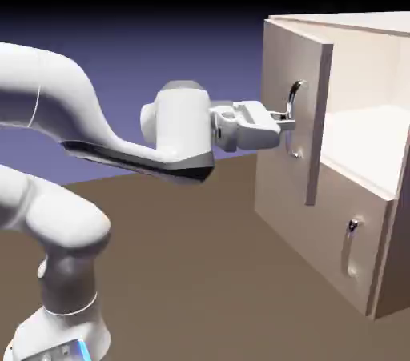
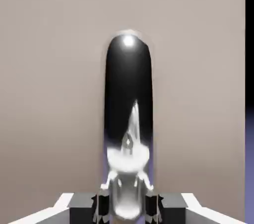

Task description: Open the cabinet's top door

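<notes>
I am looking at the cabinet (image 1: 352, 191) sitting on the brown counter (image 1: 184, 255) at the exterior view's right, and its top door (image 1: 298, 103) is standing partly swung out from the body, its free edge facing the camera and the pale interior (image 1: 364, 139) showing behind it. The lower door (image 1: 336, 243) is sitting flush and closed, its small silver handle (image 1: 351, 246) hanging upright on the panel.

I am holding the white arm (image 1: 120, 143) out level from the lower left, and the claw (image 1: 284, 119) is reaching to the long curved silver handle (image 1: 295, 115) of the top door, about halfway along the bar. The claw is pinching tight on that handle: in the hand view the two grey fingertips (image 2: 101, 207) are sitting close on either side of the shiny bar (image 2: 128, 118), which is filling the middle of the picture and running up away from the fingers as a dark, mirror-like strip with a bright glint near its upper end. Behind the bar I am seeing only the flat beige face of the door panel (image 2: 49, 94), with a thin strip of the dark and blue-violet backdrop (image 2: 249, 118) showing along the right edge of that view.
</notes>
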### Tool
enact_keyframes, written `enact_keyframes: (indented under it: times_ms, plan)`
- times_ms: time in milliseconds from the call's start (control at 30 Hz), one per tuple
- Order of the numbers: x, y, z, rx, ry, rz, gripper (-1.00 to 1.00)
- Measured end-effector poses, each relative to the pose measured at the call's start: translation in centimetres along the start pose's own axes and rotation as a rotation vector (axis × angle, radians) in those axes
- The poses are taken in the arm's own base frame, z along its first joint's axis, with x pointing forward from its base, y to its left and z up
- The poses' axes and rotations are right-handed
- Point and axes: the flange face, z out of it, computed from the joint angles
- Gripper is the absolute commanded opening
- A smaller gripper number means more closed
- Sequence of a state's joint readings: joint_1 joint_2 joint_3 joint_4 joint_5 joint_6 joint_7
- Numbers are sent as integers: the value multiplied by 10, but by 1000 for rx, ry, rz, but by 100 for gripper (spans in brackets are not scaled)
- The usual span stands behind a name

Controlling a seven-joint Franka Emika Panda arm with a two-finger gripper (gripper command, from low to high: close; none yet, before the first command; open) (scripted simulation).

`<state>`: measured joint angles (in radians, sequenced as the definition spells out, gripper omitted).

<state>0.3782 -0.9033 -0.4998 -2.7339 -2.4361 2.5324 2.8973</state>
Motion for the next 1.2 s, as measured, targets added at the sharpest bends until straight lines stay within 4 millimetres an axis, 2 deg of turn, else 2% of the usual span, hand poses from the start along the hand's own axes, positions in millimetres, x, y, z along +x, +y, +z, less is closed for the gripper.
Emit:
enact_keyframes:
  times_ms: [400,967,1200]
  plan:
    - [-16,-16,-60,-89,89,0,-100]
    - [-36,-37,-116,-177,177,0,-100]
    - [-51,-52,-148,-230,230,-1,-100]
